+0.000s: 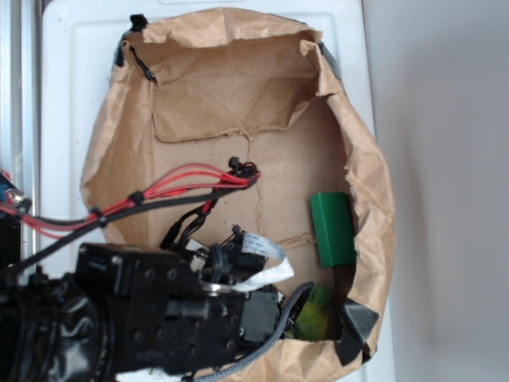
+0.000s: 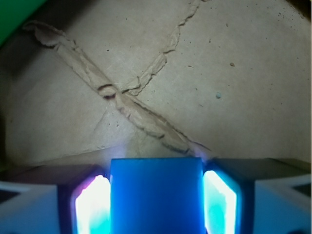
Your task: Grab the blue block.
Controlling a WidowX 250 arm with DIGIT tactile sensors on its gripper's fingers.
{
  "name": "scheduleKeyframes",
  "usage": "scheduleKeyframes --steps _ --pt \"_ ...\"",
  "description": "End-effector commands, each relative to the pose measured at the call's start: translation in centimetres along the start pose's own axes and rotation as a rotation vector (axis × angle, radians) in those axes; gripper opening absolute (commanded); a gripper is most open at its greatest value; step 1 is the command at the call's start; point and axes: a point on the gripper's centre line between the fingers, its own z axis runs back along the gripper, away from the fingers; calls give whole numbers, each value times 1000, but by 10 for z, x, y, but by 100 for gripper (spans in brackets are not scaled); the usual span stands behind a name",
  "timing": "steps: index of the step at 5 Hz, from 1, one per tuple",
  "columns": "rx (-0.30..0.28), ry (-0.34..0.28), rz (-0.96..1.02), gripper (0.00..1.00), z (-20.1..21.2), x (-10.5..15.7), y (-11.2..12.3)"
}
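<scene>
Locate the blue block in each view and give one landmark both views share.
Exterior: not visible; the arm covers the lower left, where the gripper works.
Wrist: the blue block sits bottom centre, between the gripper fingers, which stand close on either side.
Shared landmark: the green block, at right on the brown paper in the exterior view, shows as a green sliver in the wrist view's top-left corner.

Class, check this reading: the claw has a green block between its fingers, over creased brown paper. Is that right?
Not quite. The wrist view shows the blue block between the claw's fingers, over the creased brown paper. The green block lies apart on the paper, as the exterior view shows.
</scene>
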Motion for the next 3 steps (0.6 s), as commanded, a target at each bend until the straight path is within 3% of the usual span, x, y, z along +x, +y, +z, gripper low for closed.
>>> scheduleKeyframes --steps 1,2,3 --pt "-22 -37 -60 0 0 1 6" --pt "-53 -73 -131 0 2 14 8" --pt "-165 -164 -321 0 12 47 12"
